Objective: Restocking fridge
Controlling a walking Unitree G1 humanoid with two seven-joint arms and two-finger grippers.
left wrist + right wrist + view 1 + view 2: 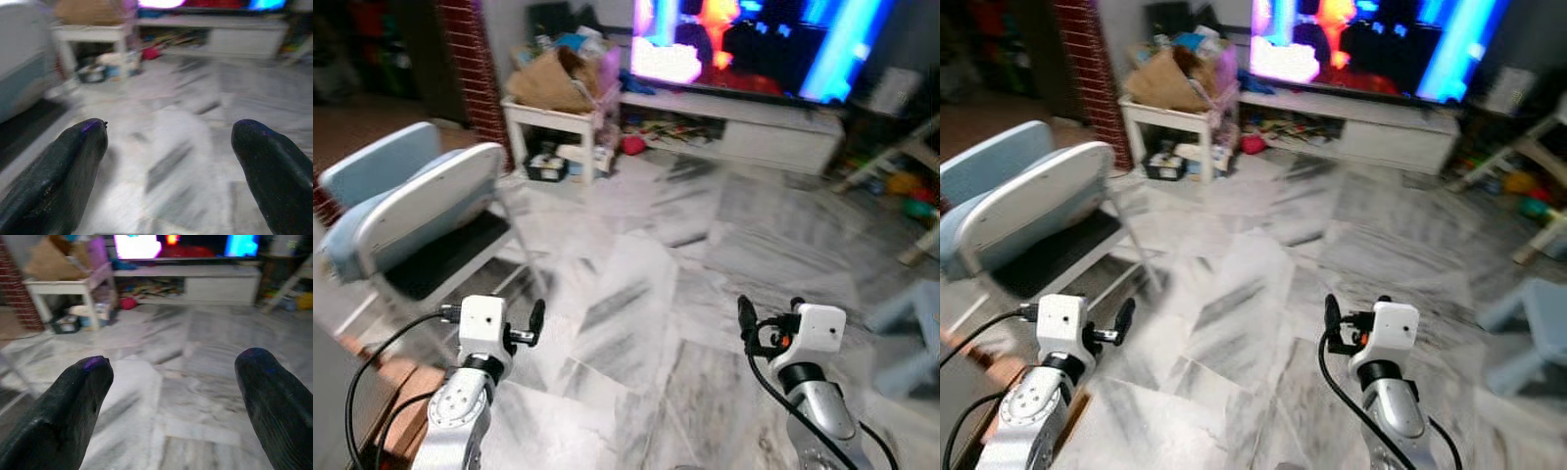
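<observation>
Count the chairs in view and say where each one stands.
2, maybe more out of frame. Both stand at the robot's left on the marble floor: the nearer grey-backed chair and a light blue chair just behind it, partly overlapped.

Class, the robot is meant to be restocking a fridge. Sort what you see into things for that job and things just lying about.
For the job:
left gripper, open
right gripper, open

Just lying about:
chair
television
white side table
brown bag
TV bench
</observation>
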